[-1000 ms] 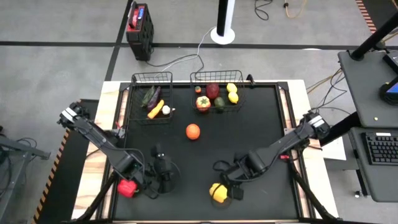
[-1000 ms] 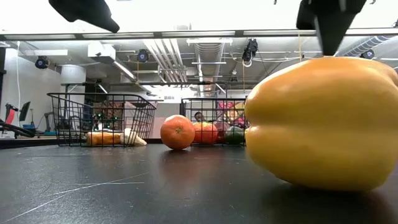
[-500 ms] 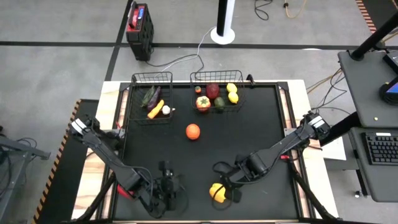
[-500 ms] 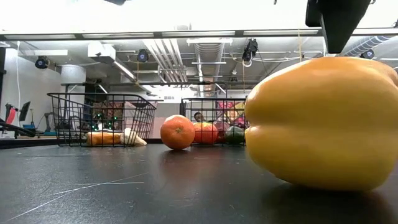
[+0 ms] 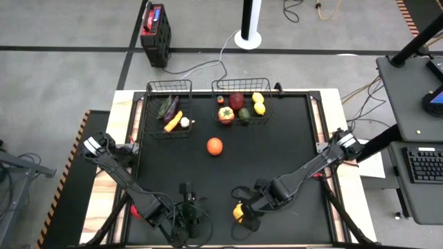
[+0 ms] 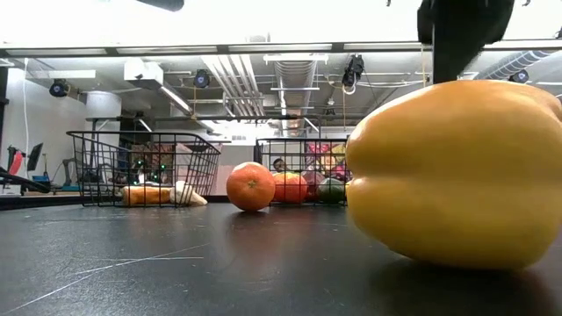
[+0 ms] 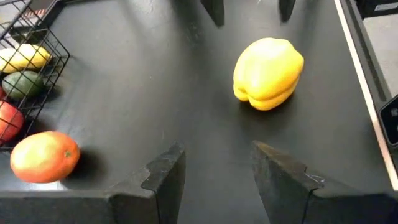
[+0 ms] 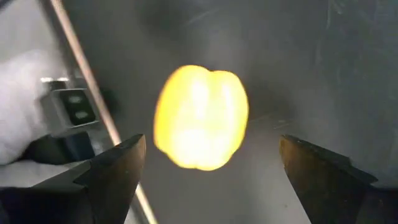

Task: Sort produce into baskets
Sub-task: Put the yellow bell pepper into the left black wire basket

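A yellow pepper (image 5: 238,212) lies on the black table near its near edge; it also shows in the right wrist view (image 8: 202,117) and the low view (image 6: 457,171). My right gripper (image 5: 244,206) hangs open above it, one finger on either side and apart from it. My left gripper (image 5: 192,211) is open and empty to the pepper's left, pointing toward it. An orange (image 5: 214,146) rests on the table's middle. The narrower basket (image 5: 168,107) holds eggplant and other vegetables; the wider basket (image 5: 241,102) holds lemons and other produce.
A red pepper (image 5: 134,209) shows partly beside my left arm near the table's left edge. The two baskets stand along the far edge. A small camera (image 8: 71,109) sits at the near edge close to the yellow pepper. Bare table lies between the orange and the grippers.
My left gripper has gone toward the table's near edge and a little right, and its arm now covers most of the red pepper. My right gripper has gone toward the near edge and left, over the yellow pepper. The pepper has stayed in place.
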Tool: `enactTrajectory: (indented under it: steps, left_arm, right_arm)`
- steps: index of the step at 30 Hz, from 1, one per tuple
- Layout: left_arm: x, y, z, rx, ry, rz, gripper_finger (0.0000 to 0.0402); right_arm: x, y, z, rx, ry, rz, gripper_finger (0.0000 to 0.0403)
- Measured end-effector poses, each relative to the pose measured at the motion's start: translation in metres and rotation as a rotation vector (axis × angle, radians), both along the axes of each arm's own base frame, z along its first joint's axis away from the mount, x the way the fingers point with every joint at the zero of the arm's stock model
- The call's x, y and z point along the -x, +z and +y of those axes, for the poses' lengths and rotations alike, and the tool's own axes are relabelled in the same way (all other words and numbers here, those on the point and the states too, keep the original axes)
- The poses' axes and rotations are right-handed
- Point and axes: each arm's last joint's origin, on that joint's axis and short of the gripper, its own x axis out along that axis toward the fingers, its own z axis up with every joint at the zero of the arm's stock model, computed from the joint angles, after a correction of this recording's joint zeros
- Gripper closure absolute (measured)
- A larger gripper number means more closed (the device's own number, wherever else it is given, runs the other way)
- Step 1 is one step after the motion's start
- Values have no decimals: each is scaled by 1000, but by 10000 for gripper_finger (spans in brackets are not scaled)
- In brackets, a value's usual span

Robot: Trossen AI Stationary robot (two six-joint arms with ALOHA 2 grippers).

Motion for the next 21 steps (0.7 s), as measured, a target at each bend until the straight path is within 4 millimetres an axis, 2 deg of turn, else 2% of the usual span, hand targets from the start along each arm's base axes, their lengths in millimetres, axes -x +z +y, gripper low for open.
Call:
enactTrajectory:
  steps: [9,14,21]
  left_arm:
    - [2,-1,0,0,18,-20,237]
    - [2,-1,0,0,18,-20,237]
    - [2,-1,0,-1,18,-19,237]
  right_arm:
    - [-19,-18,12,76,10,111,44]
    - [-30,-14,18,104,17,140,44]
    - [-45,-21,29,82,41,158,44]
